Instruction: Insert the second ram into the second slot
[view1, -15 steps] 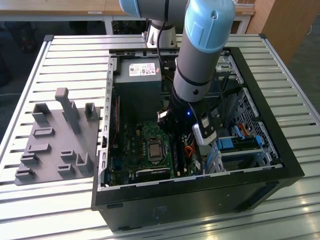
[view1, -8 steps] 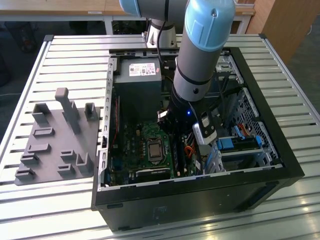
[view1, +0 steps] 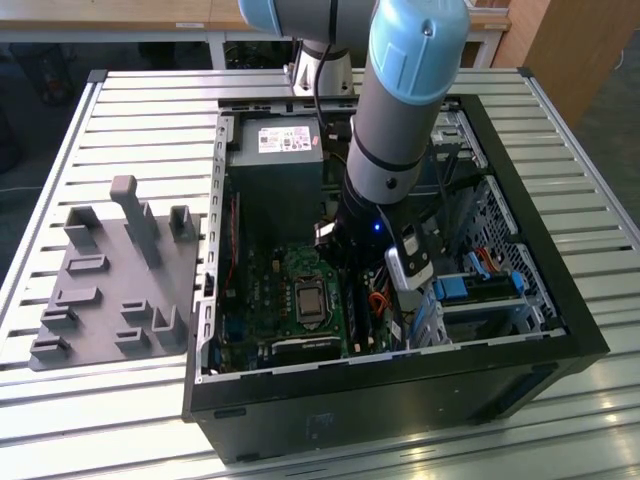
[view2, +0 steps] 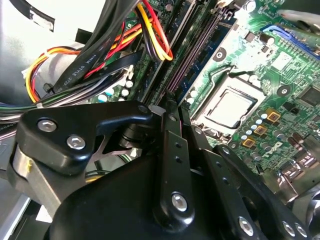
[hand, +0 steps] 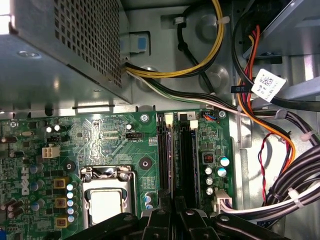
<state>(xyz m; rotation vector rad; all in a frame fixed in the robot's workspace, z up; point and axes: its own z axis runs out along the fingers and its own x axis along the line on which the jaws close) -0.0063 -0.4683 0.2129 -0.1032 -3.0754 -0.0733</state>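
Note:
My gripper (view1: 356, 288) reaches down into the open computer case (view1: 560, 300), over the memory slots (hand: 187, 155) beside the processor socket. In both wrist views its black fingers (hand: 177, 207) stand almost together above the slot line, the gripper (view2: 176, 116) shut. The second ram (hand: 172, 160) shows edge-on as a thin strip. It runs out from between the fingers along the slots, between the white end latches (hand: 169, 118). How deep it sits in its slot is hidden by the fingers.
The metal power supply (hand: 65, 50) sits close behind the slots. Cable bundles (hand: 280, 130) crowd the side next to the drive bay with blue latches (view1: 480, 290). The processor socket (hand: 107, 200) lies on the other side. A grey fixture plate (view1: 115, 270) rests on the slatted table.

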